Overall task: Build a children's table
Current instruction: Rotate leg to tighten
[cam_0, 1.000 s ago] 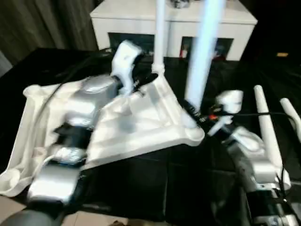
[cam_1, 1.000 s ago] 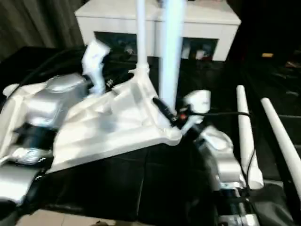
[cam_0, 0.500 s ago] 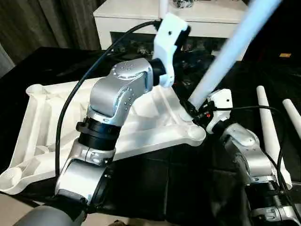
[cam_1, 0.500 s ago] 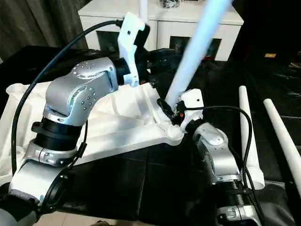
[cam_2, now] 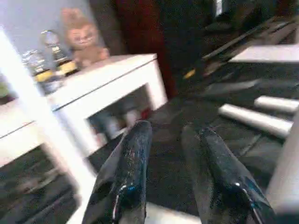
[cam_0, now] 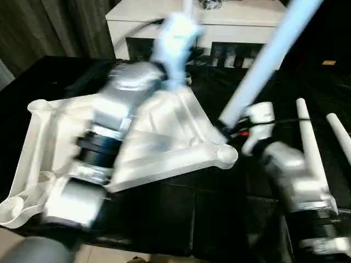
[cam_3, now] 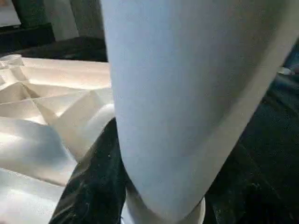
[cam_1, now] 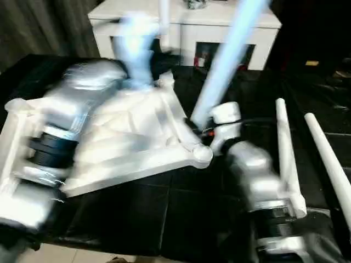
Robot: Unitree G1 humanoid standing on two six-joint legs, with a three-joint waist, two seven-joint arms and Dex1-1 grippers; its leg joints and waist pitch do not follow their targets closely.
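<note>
The children's table top [cam_0: 164, 137] lies upside down on the black work table, ribbed underside up. One white leg [cam_0: 187, 38] stands upright in its far corner socket. My right gripper [cam_0: 226, 127] is shut on the lower end of a second leg [cam_0: 263, 60], which leans to the right just above the near-right corner socket [cam_0: 226, 156]. In the right wrist view this leg [cam_3: 187, 93] sits against a black finger [cam_3: 93, 182]. My left gripper [cam_2: 168, 128] hovers over the far part of the top, open, nothing between its fingers.
Two loose white legs [cam_0: 305, 137] [cam_0: 341, 137] lie on the black work table [cam_0: 192, 213] to the right of my right arm. A white cabinet [cam_0: 219, 22] with glass doors stands behind the table. The table's front edge is close to me.
The leg in my right gripper has tipped from upright to leaning right. My left arm rose from beside the standing leg and is now swinging, blurred, over the top.
</note>
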